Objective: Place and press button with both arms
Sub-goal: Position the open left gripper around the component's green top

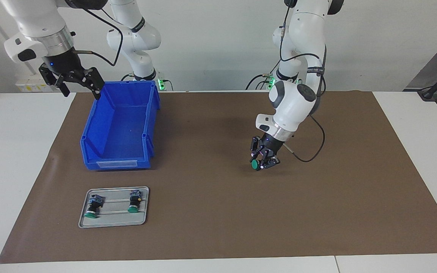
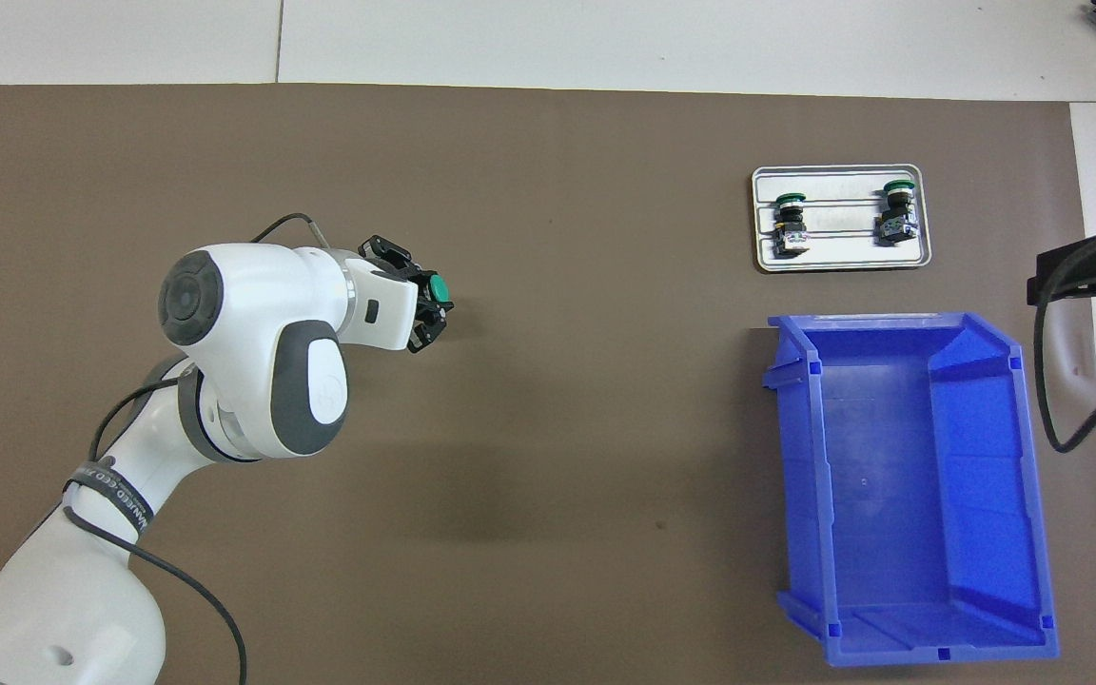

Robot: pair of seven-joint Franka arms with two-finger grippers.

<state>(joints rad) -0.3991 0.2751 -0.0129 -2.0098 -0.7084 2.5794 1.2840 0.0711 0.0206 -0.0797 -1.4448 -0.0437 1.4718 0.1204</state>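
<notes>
Bright, even light from above fills both views. Shadows are soft: a faint one spreads on the flat brown mat (image 1: 211,212) beside the open blue plastic bin (image 1: 120,129), another under the jointed white left arm (image 1: 290,110). The white counter (image 1: 13,159) is pale, nearly washed out. Both views are sharp, with straight edges.

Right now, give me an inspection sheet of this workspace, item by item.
Surface: brown mat on a white table.
Job's things: green-capped black push-button in the left gripper; two matching buttons lying on a grey metal tray.
Clutter: blue plastic bin, nothing in it.
Grippers: left shut on the button over the mat; right gripper open, waiting above the bin's corner.
Cables: black cables on both arms.
Surroundings: white wall.
</notes>
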